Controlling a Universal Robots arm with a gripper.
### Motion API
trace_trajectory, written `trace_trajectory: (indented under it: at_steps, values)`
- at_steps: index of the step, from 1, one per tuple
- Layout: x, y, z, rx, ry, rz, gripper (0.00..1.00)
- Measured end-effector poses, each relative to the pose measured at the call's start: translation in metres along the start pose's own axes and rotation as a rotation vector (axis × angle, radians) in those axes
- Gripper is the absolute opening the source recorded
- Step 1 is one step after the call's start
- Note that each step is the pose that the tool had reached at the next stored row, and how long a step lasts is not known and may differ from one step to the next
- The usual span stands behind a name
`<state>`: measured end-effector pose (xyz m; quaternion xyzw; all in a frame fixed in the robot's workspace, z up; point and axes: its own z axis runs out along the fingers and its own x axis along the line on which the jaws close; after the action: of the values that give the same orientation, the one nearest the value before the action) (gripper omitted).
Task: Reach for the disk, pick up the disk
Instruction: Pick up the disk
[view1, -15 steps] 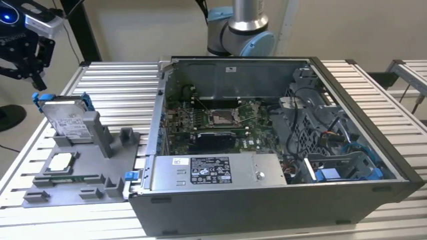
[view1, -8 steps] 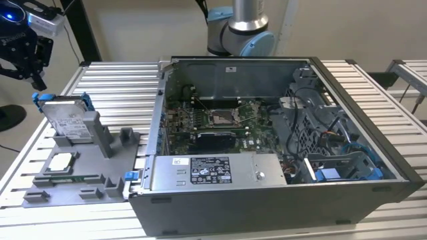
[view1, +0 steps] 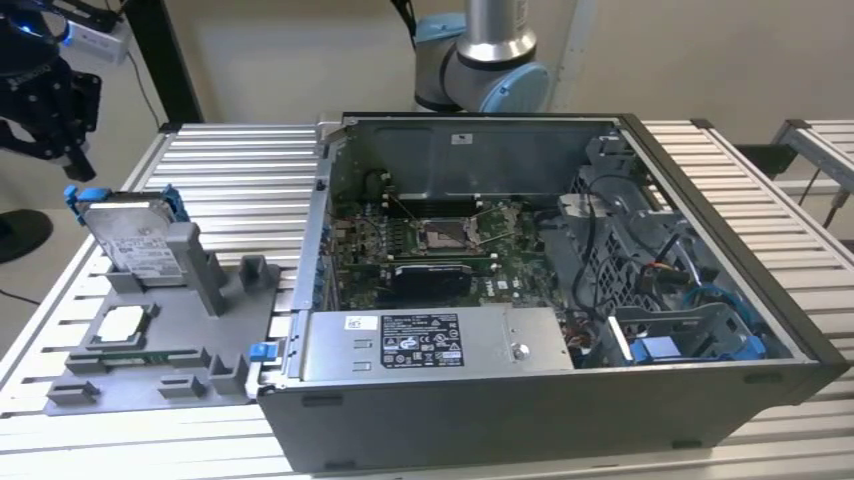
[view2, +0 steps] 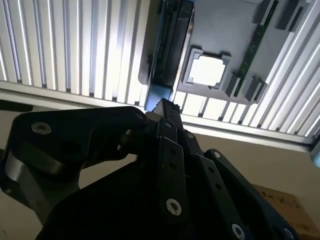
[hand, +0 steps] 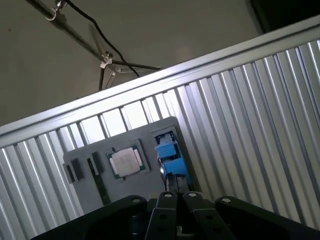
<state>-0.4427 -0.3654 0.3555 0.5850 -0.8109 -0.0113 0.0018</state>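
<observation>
Reaching: the black claw (view1: 70, 150), closed and empty, hangs above the silver-grey, blue-bracketed metal disk (view1: 134, 238) propped in a grey holder (view1: 174, 345) on the ribbed bench (view1: 234, 160); a square descent seems called for.

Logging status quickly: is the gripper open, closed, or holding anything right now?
Gripper: closed, holding nothing, not touching the disk.

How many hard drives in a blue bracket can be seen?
1. The disk leans on the grey holder at the exterior view's left; the open case may hide others.
</observation>
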Motion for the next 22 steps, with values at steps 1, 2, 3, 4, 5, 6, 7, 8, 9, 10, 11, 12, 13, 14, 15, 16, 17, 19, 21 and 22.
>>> trace_trajectory:
  at_steps: [1, 2, 3, 4, 5, 6, 7, 8, 9, 10, 11, 12, 13, 14, 15, 16, 17, 19, 21, 22]
  values:
    - [0.0, 0.0, 0.0, 0.0033, -0.0007, -0.02, 0.0]
    - [0.0, 0.0, 0.0, 0.0064, -0.0015, -0.038, 0.0]
    - [0.0, 0.0, 0.0, 0.0096, -0.0023, -0.056, 0.0]
    - [0.0, 0.0, 0.0, 0.0128, -0.003, -0.074, 0.0]
    - [0.0, 0.0, 0.0, 0.0155, -0.0037, -0.091, 0.0]
    - [0.0, -0.0001, 0.0, 0.0167, -0.0039, -0.104, 0.0]
    - [0.0, -0.0001, 0.0001, 0.0177, -0.0041, -0.114, 0.0]
    - [0.0, 0.0, 0.0, 0.0184, -0.0042, -0.126, 0.0]
    - [0.0001, 0.0, 0.0001, 0.0186, -0.0042, -0.135, 0.0]
    - [0.0001, 0.0001, 0.0001, 0.0185, -0.0041, -0.135, 0.0]
    - [0.0001, 0.0001, 0.0001, 0.0185, -0.0041, -0.135, 0.0]
    - [0.0001, 0.0001, 0.0001, 0.0185, -0.0041, -0.135, 0.0]
    - [0.0002, 0.0003, 0.0, 0.0185, -0.0041, -0.135, 0.0]
    - [0.0003, 0.0006, 0.0001, 0.0185, -0.0041, -0.135, 0.0]
    - [0.0003, 0.0006, 0.0, 0.0185, -0.0041, -0.135, 0.0]
    - [0.0003, 0.0007, 0.0001, 0.0185, -0.0041, -0.135, 0.0]
    - [0.0003, 0.0007, 0.0001, 0.0186, -0.0041, -0.135, 0.0]
    - [0.0003, 0.0007, 0.0, 0.0185, -0.0041, -0.135, 0.0]
    - [0.0003, 0.0007, 0.0001, 0.0185, -0.0041, -0.135, 0.0]
    - [0.0004, 0.0008, 0.0001, 0.0185, -0.0041, -0.135, 0.0]
